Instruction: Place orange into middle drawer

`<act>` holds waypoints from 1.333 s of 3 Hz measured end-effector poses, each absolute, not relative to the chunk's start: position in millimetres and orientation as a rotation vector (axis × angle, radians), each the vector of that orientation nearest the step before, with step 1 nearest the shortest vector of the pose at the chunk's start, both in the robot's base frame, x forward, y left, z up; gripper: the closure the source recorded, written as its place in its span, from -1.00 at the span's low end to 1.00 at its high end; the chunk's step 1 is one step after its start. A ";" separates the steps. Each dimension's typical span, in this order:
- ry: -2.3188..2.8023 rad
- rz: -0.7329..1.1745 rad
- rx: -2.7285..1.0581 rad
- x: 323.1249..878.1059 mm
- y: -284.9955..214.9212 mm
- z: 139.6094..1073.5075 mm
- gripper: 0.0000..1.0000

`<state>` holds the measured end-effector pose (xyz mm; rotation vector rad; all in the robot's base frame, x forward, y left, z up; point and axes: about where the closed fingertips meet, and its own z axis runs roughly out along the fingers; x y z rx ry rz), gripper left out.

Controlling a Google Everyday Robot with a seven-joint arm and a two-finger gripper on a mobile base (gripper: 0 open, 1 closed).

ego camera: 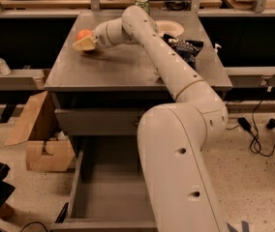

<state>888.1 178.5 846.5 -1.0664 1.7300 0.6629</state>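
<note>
the white robot arm (176,144) fills the near right of the scene and is stretched away across the grey cabinet toward the far left. the cabinet's flat surface (123,69) is seen from above and a little in front. below it, at the near edge of the scene, the middle drawer (108,195) is pulled out, and its plain grey floor and side walls are shown. a closed drawer front (96,122) is seen between the surface and that open drawer. a cardboard box (43,141) with its flaps open is set on the speckled floor, left of the cabinet. a dark crumpled bag (187,50) lies on the right part of the surface, with a white bowl (170,29) just beyond it and a green can (142,4) at the far edge. the end effector (85,43) is held low over the far left part of the surface. whether it is spread, pressed together or pinching cannot be told. the orange (83,34) is seen on the far left of the surface, right against the far side of the end effector, well apart from the open drawer.
</note>
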 end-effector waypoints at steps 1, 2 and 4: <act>1.732 0.665 -1.072 887.3 181.6 844.2 0.29; 1.733 0.669 -1.075 886.7 185.0 841.6 0.75; 1.636 0.637 -1.083 852.1 170.2 904.2 1.00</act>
